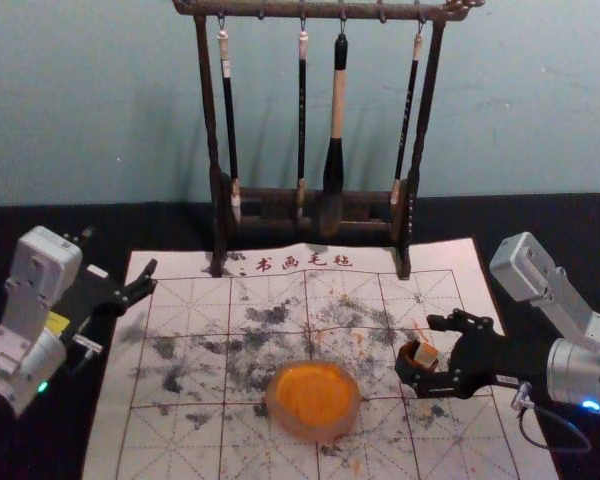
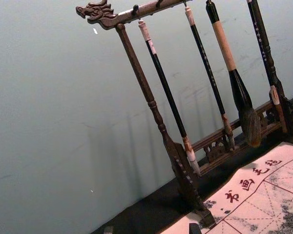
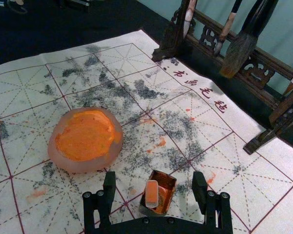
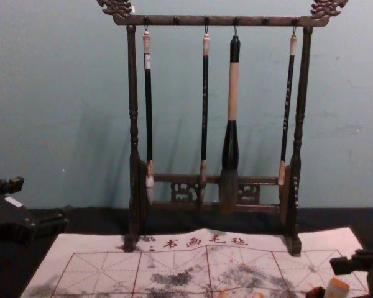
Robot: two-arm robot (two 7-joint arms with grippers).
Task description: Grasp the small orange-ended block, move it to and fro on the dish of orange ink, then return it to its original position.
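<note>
Orange-ended block [image 3: 152, 194] sits orange end up in a small open box [image 3: 170, 181] on the printed mat [image 1: 180, 440], to the right of the dish of orange ink [image 1: 318, 432]. The right gripper [image 1: 421, 351] reaches in from the right, its fingers apart, one to each side of the box, with gaps between. Farther off, the left gripper [image 4: 41, 201] hangs idle by the mat's left edge, fingers spread. Beyond, a dark wooden rack [image 1: 218, 220] holds four hanging brushes [image 1: 335, 150] before the wall [image 1: 100, 100].
</note>
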